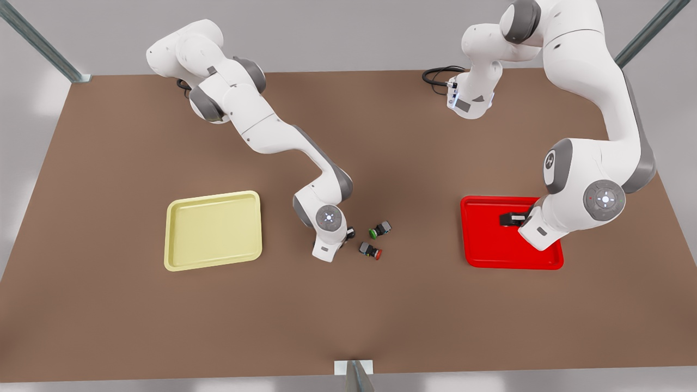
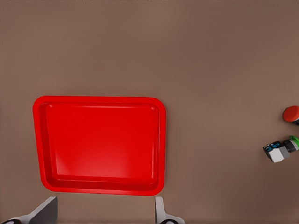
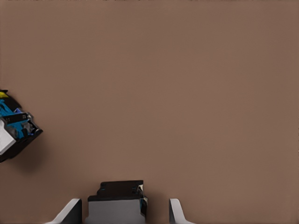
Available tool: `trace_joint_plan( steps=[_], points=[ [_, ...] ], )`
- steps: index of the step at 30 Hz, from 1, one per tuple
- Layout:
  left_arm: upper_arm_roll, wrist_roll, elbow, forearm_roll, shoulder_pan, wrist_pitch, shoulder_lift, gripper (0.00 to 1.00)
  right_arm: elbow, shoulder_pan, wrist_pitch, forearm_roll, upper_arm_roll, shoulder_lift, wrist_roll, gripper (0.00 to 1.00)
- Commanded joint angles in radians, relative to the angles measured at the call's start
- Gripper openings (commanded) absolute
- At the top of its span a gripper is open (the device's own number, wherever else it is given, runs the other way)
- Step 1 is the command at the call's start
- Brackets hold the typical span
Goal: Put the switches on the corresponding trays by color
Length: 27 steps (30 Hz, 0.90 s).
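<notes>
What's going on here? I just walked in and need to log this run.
The right gripper is down at mid-table, its open fingers straddling a dark switch whose cap colour I cannot tell. The red switch and the green switch lie beside it on the table. The left gripper waits open above the red tray. That tray and the yellow tray hold nothing.

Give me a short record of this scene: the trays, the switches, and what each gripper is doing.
yellow tray: empty, on the front view's left
red tray: empty, on the front view's right
red switch: on the table, between the trays
green switch: on the table, near the red switch, not touching it
third switch: dark body between the right gripper's fingers, cap colour hidden
right gripper: open, straddling the third switch
left gripper: open, over the red tray, holding nothing
</notes>
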Motion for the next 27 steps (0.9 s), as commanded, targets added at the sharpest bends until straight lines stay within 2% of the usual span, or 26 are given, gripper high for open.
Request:
trace_joint_plan(
  steps=[1,7,10,27],
  points=[
    [0.0,0.0,0.0,0.0,0.0,0.0,0.0,1.0,-0.001,0.0,0.0,0.0,-0.002,0.0,-0.005,0.66],
    [0.0,0.0,0.0,-0.002,0.0,0.0,0.005,1.0,0.002,0.0,0.003,0.001,-0.003,0.0,-0.016,0.65],
    [0.0,0.002,0.002,-0.002,0.002,0.0,0.005,1.0,0.004,0.003,0.003,0.001,-0.003,0.006,-0.017,0.58],
    [0.0,0.002,0.0,-0.003,0.002,0.0,0.006,1.0,0.007,0.003,0.001,0.004,-0.003,0.006,-0.007,0.56]
  ],
)
